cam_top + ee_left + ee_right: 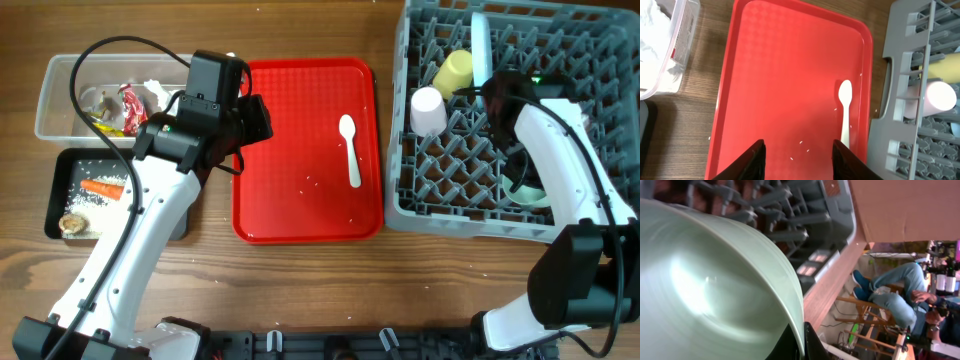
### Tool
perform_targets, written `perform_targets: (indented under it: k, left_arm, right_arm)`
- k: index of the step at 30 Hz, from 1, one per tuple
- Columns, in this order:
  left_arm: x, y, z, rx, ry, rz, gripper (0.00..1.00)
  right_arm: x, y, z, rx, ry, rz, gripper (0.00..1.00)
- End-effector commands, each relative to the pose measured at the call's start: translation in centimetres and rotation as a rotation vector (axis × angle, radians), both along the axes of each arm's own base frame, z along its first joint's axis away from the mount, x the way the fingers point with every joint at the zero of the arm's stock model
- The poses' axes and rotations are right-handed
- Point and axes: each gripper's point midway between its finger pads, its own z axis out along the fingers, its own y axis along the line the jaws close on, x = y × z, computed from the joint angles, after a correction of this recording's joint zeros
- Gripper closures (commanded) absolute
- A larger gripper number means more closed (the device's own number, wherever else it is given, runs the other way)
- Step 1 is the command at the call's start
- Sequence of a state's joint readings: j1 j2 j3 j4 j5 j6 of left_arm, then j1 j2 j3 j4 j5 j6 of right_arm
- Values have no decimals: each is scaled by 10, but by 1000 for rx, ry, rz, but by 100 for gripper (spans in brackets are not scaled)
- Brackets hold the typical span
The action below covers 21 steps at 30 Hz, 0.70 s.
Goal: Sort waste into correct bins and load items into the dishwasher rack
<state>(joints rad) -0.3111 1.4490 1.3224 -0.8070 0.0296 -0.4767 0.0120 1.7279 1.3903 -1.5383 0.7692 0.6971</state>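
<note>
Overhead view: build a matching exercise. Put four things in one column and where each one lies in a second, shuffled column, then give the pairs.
Things
1. white spoon
2. yellow cup
3. orange carrot
4. red wrapper

Places
A. in the grey rack
B. in the clear tub
C. on the red tray
D. in the black tray

Pairs: 1-C, 2-A, 3-D, 4-B
</note>
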Motion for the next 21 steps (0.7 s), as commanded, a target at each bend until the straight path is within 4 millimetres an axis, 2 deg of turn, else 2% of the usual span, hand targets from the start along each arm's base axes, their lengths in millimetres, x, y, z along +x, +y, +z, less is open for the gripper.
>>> perform_targets:
  k: [1, 5, 7, 9, 10, 11, 13, 18, 21]
  left_arm:
    - [4, 4, 4, 10, -12, 10, 60]
    - [4, 4, 3, 10, -11, 10, 67]
    - [3, 2, 3, 3, -4, 5, 74]
    - [0, -8, 1, -46, 12, -30, 88]
    - [-2, -17, -1, -84, 23, -60, 95]
    - [-3, -26, -6, -122, 39, -91, 96]
    - [-4, -44, -21, -181, 70, -148, 96]
    - [-18, -123, -69, -340, 196, -376, 96]
    - [-19, -150, -97, -351, 242, -401, 96]
  right_arm:
    - [1, 25, -19, 164, 49, 25, 96]
    - [7, 26, -15, 174, 35, 42, 96]
    - [9, 25, -13, 173, 31, 51, 95]
    - [11, 25, -12, 175, 31, 59, 96]
    - [11, 25, -12, 176, 29, 61, 96]
    - [11, 25, -12, 176, 29, 61, 96]
    - [11, 26, -12, 177, 29, 61, 96]
    - [12, 27, -13, 183, 26, 60, 96]
    - [12, 27, -13, 184, 26, 60, 96]
